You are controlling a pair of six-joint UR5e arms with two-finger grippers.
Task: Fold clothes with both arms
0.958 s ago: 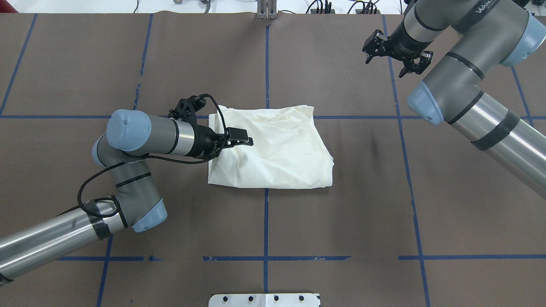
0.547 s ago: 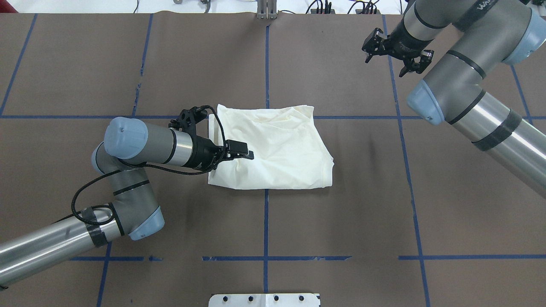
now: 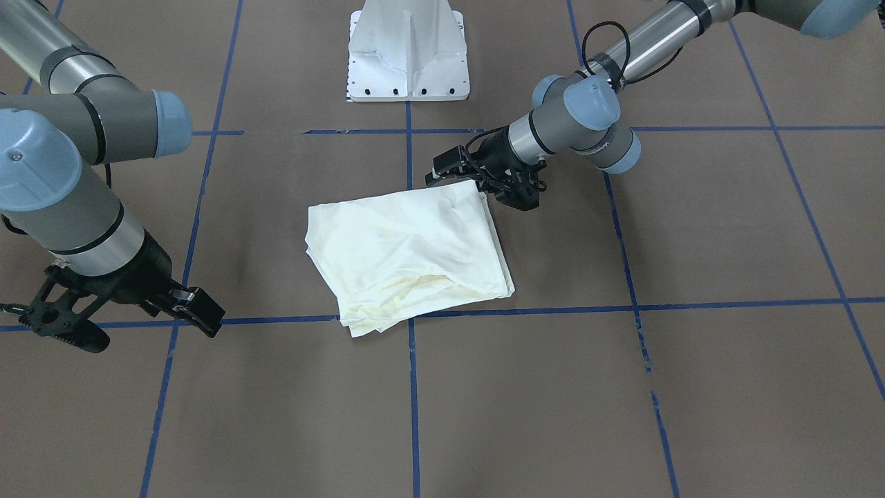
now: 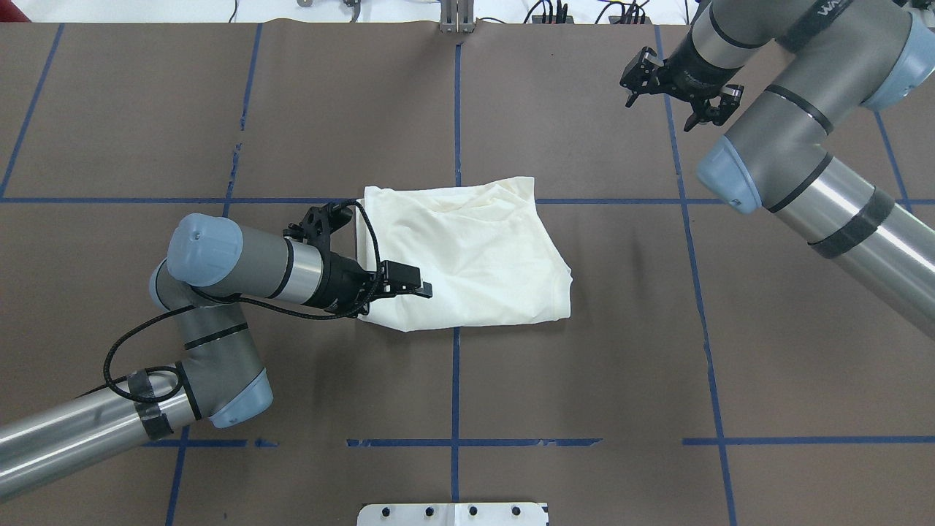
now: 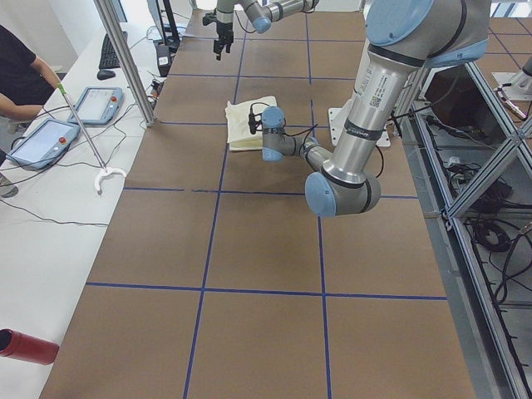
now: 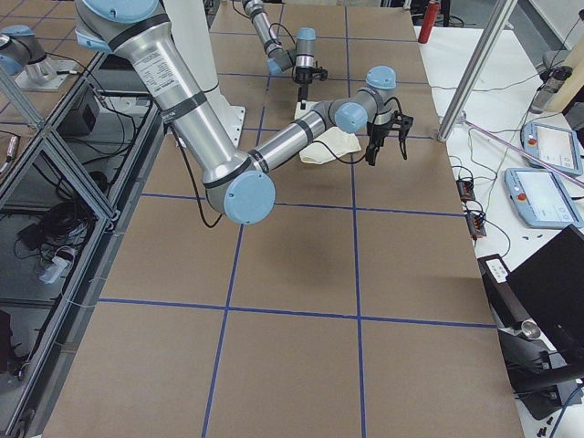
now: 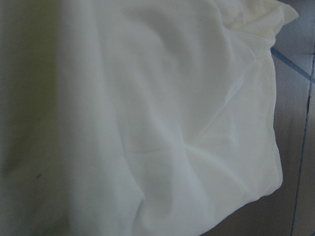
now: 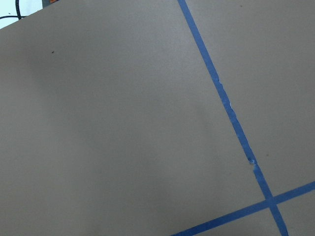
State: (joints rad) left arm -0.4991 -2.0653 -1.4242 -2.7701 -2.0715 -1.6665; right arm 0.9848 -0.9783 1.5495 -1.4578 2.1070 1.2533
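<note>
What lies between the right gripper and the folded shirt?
Between the right gripper and the shirt is only bare brown table, crossed by a blue tape line. The overhead exterior view shows this.

Brown tabletop [image 4: 584,380], blue tape grid [image 4: 454,394].

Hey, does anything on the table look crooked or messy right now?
Yes, the folded shirt. It lies skewed against the blue tape lines, its sides slant instead of running square, and the far edge is rumpled with layers not lined up. The left end effector is at its near-left corner.
</note>
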